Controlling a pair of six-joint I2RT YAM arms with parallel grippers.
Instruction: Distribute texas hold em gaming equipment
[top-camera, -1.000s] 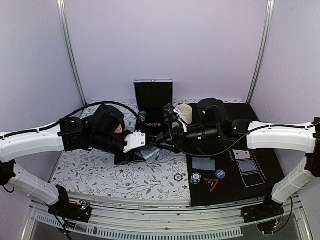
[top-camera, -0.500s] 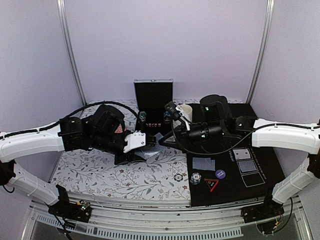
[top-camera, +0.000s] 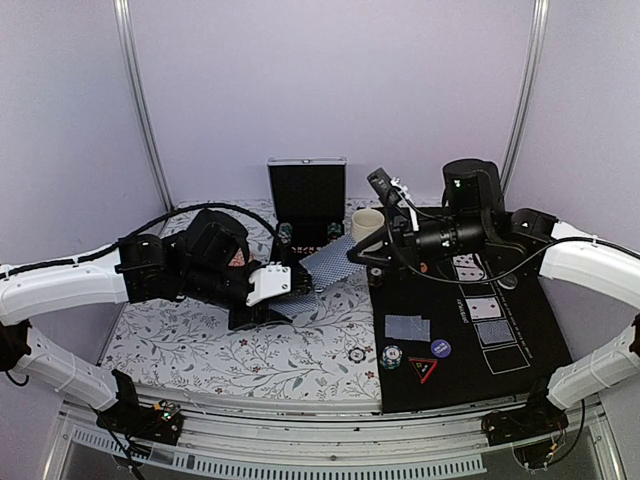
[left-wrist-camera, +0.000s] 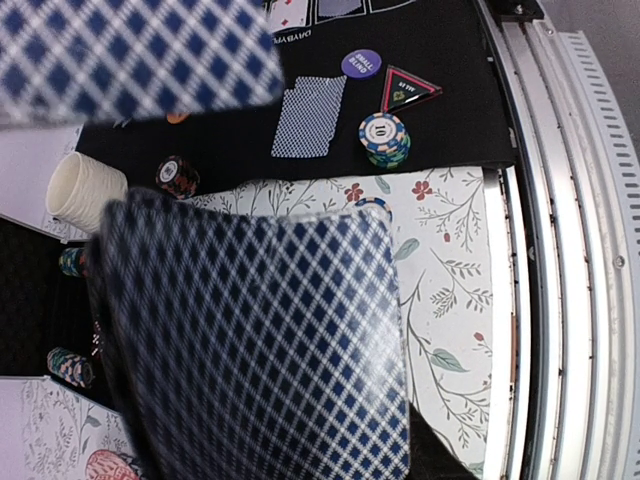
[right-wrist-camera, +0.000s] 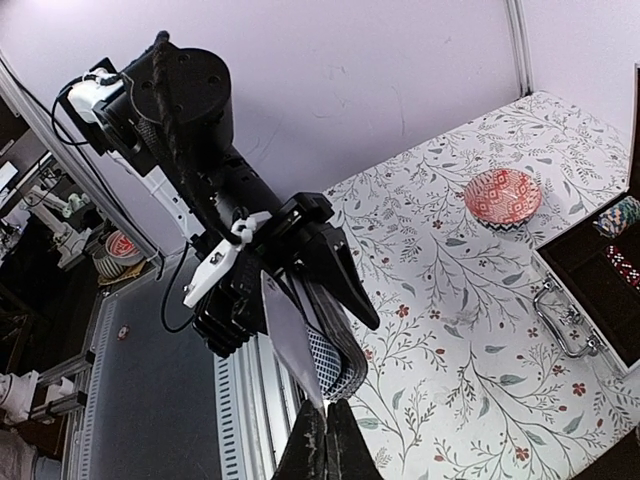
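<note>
One grey-blue, diamond-backed playing card (top-camera: 328, 263), single, is pinched at one end in the right gripper (top-camera: 360, 254). The jaws are closed flat on it, and in the right wrist view it shows edge-on above the fingertips. It hangs in the air over the floral tablecloth (top-camera: 200, 345), between the deck and the black felt mat (top-camera: 545, 330).

One deck of matching cards (left-wrist-camera: 260, 340) is clamped in the left gripper (top-camera: 278, 300), tilted above the cloth. It is near the single card's free end.

The single card's long axis runs from the right gripper's tips out toward the left gripper, patterned back up in the overhead view.

A small lot of face-down cards (top-camera: 407, 327) overlaps on the near-left part of the mat.

Judgement: the mat lies on the right arm's side, away from the deck. The right arm is nearer and carries the card. The coming move probably swings it rightward and down onto the mat.
</note>
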